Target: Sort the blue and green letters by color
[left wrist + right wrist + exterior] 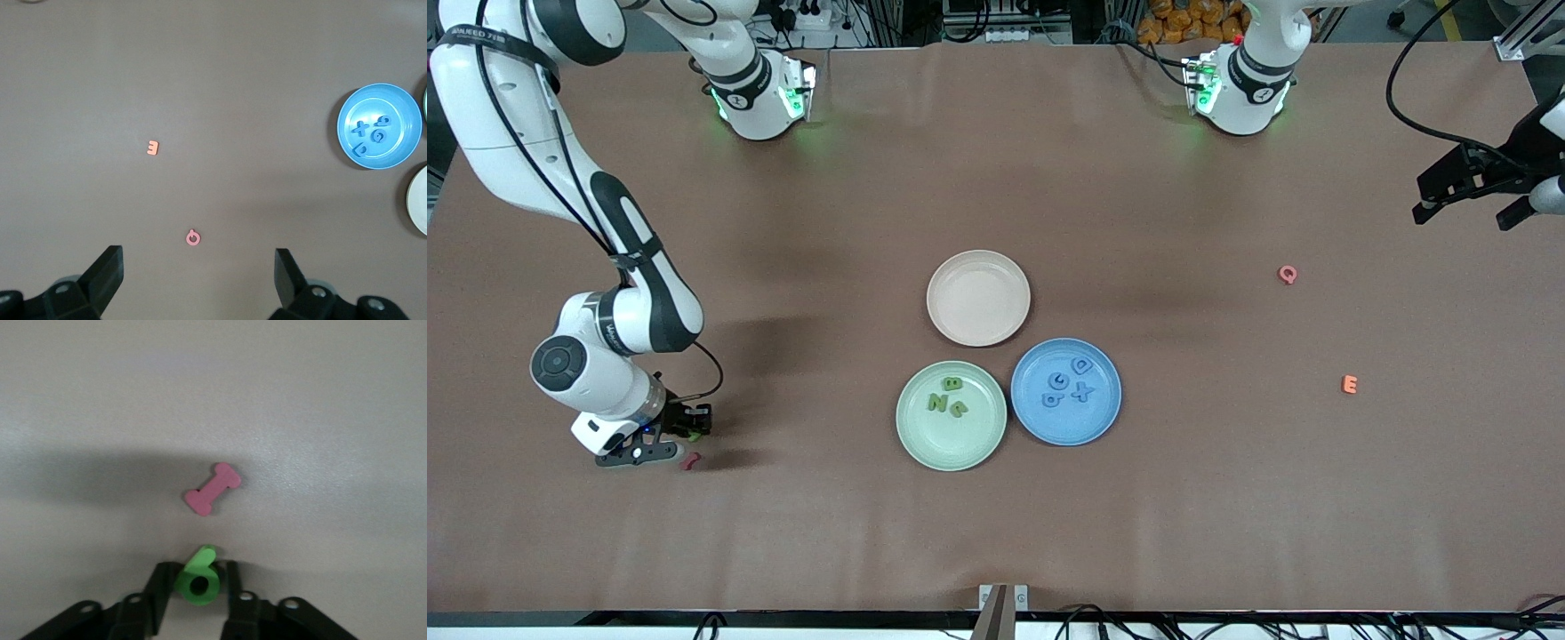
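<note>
Right claw (680, 433), low over the counter (783, 533) toward the right arm's end: fingers closing on a green 6 (199, 579), not yet gripped, between the two pads. Just beside it on the counter, a small pink-red bone-shaped piece (213, 489), apart from the claw. Green plate (951, 415), mid-counter: three green pieces, an N (936, 403), a B (952, 384) and a third (959, 409) whose shape is hard to read, possibly a U. Blue plate (1066, 391), touching or nearly touching the green plate on the side toward the left arm's end: four blue pieces, an X (1082, 391), a D (1082, 365), a G (1058, 381) and a 9 (1051, 399). Cream plate (978, 298), farther from the front camera than both coloured plates, nothing in it. Pink Q (1288, 274) and orange E (1350, 384), loose on the counter toward the left arm's end, well apart from the plates. Left claw (199, 267), waiting up in the air over that end, fingers spread wide, holding nothing.
</note>
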Controlling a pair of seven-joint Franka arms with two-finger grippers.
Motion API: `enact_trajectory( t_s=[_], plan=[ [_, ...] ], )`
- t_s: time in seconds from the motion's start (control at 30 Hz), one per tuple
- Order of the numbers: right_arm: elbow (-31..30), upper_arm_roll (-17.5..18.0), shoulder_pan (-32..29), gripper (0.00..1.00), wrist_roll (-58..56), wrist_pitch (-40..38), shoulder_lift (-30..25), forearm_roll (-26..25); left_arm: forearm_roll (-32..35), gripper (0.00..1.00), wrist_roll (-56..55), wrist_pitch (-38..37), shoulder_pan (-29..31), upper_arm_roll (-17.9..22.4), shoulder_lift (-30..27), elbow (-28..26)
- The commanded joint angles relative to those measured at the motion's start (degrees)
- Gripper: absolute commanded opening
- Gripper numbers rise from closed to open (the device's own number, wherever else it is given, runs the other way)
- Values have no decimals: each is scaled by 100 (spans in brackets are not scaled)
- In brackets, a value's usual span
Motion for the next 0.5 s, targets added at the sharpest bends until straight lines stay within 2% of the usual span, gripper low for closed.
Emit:
enact_trajectory(
  t_s=[0.0, 0.1, 0.47],
  plan=[
    [-28, 37, -78, 12, 62, 58, 21, -108, 58, 100, 100, -130, 48, -47, 8, 116],
    [-28, 37, -78, 0, 62, 40, 30, -108, 49, 100, 21, -130, 56, -47, 8, 142],
    [94, 151, 62, 0, 413, -240, -93, -73, 40, 100, -41, -130, 65, -56, 26, 204]
  ],
)
